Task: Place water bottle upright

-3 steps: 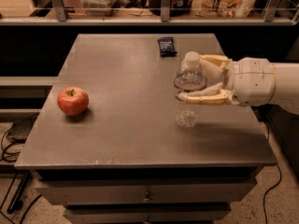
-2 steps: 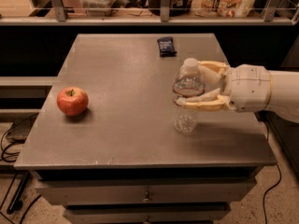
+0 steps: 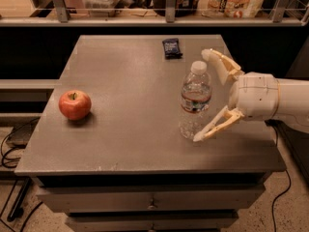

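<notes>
Released! The gripper [image 3: 202, 96] now gapes wide around the bottle [image 3: 193, 117], which stands upright near the worktop's [image 3: 125, 134] right edge; task looks done.

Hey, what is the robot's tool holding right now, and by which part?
Nothing appears to be held. The tool is wide open beside the water bottle, which stands upright on the table.

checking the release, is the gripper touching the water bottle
Cannot tell. Camera view: the open gripper has its lower fingertip overlapping the water bottle at the base; neither contact nor gap shows.
</notes>
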Tool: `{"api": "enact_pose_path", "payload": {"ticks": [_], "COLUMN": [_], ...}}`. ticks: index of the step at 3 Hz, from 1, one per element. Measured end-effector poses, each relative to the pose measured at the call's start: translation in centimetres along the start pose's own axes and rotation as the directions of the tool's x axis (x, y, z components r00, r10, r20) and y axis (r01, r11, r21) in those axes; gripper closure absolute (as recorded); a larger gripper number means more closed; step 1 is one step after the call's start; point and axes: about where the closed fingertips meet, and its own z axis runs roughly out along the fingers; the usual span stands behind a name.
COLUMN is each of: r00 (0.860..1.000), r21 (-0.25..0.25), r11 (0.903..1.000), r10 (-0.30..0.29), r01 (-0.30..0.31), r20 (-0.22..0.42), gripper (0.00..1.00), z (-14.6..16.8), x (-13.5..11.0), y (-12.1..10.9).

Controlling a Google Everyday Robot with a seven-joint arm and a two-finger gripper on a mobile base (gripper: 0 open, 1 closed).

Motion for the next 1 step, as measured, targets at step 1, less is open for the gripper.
{"api": "enact_pose_path", "payload": {"ticks": [1], "r00": [1.000], "r21": [0.000], "r11": [1.0000], "r10": [0.000], "r01": [0.000], "r20": [0.000], "gripper": [0.00], "z": [0.01], "x": [0.00], "y": [0.00]}}
